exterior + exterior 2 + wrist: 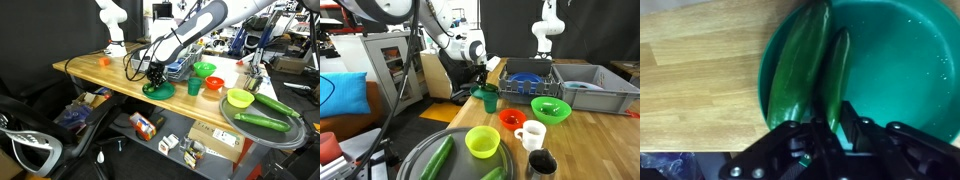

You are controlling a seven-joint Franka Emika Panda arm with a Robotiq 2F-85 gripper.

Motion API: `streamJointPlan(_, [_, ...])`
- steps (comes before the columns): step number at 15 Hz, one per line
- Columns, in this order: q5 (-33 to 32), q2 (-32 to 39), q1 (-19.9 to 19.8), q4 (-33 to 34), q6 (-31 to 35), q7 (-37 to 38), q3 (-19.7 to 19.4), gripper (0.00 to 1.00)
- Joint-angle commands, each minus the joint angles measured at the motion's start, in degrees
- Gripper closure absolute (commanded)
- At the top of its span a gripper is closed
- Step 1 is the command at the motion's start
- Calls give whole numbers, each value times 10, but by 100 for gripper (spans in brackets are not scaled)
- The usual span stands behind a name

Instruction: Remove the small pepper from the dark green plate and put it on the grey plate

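In the wrist view the dark green plate (890, 70) holds two green peppers side by side. The small pepper (835, 70) is the thinner one, next to a bigger pepper (795, 65). My gripper (833, 125) has its fingers nearly together around the small pepper's near end, low over the plate. In an exterior view the gripper (155, 75) is down on the dark green plate (158, 90) near the table's front edge. The grey plate (235, 125) lies at the table's end and also shows in an exterior view (420, 150).
The grey plate carries two long green vegetables (262, 122) and a yellow-green bowl (482, 141). A dark green cup (193, 88), an orange bowl (511, 119), a bright green bowl (551, 107), a white mug (531, 135) and a wire rack (525, 80) stand nearby.
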Motion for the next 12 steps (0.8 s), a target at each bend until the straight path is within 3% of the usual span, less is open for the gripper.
streamJointPlan(1, [7, 5, 0, 5, -15, -4, -6, 95])
streamJointPlan(12, [21, -132, -13, -118, -11, 75, -1, 95])
